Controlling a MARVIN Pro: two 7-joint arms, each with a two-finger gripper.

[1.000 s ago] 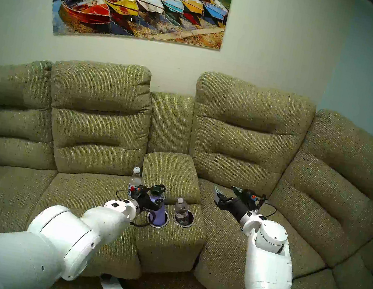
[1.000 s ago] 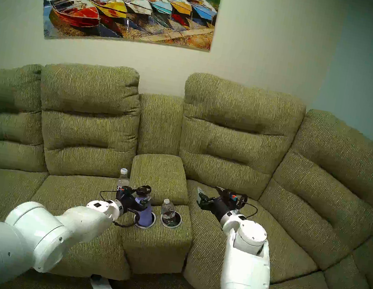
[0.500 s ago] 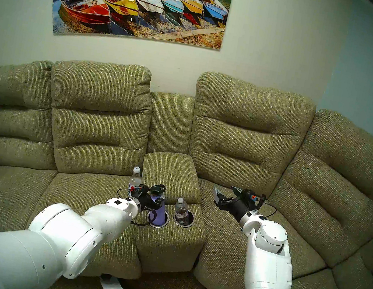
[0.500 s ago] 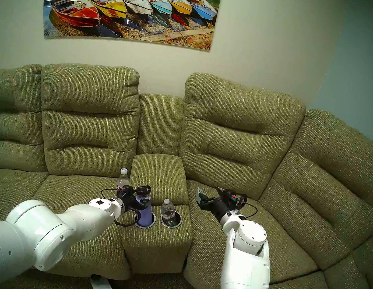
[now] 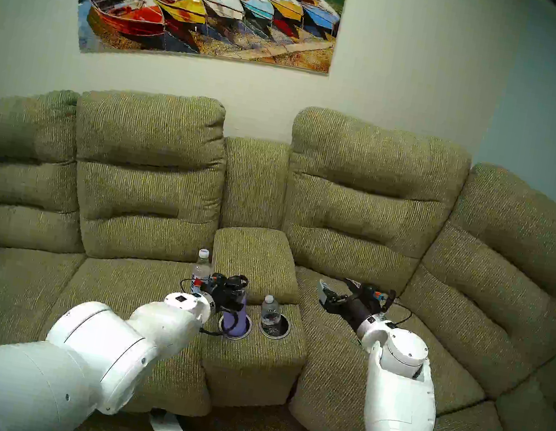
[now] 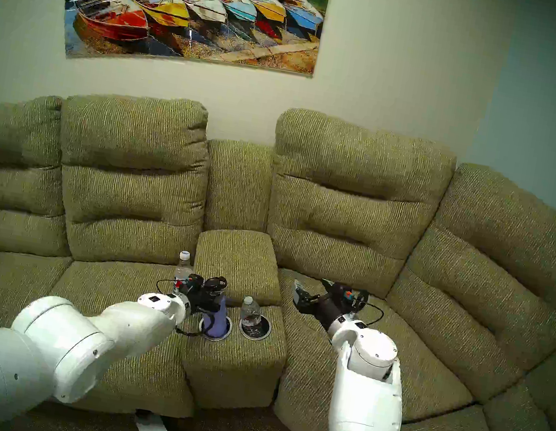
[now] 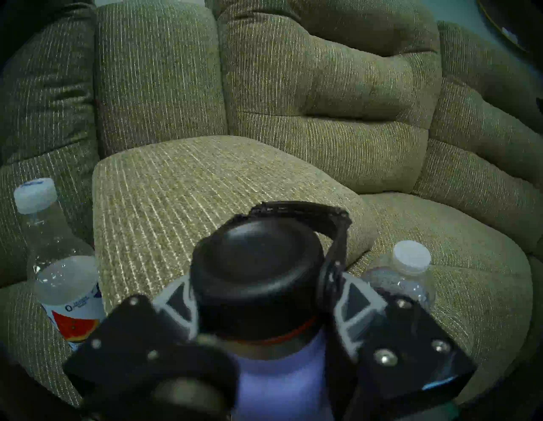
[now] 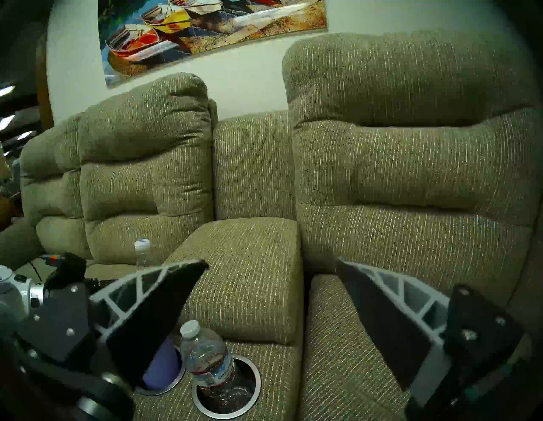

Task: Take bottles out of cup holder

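— Lavender metal flask with a black loop-handled cap: where does it stand?

— In the left round black well with a shiny silver rim, set into the olive ribbed-fabric console of the sofa. The left gripper has its two fingers clamped against the black cap, one on each side, just above the orange ring at the flask's neck.

— And the other well?

— The right silver-rimmed well holds the small crinkly clear plastic bottle with a white cap, upright. Its label carries blue lettering, but the words are too blurred to read.

— Any other writing?

— A taller clear plastic bottle with a red-and-white label stands on the seat cushion beside the console, outside the wells. The label shows a red watermelon slice and small blue print that I cannot make out; its white cap has a blue mark, also unreadable.

— The right gripper?

— The right gripper hangs over the right seat with its fingers spread wide, holding nothing, well apart from both wells.
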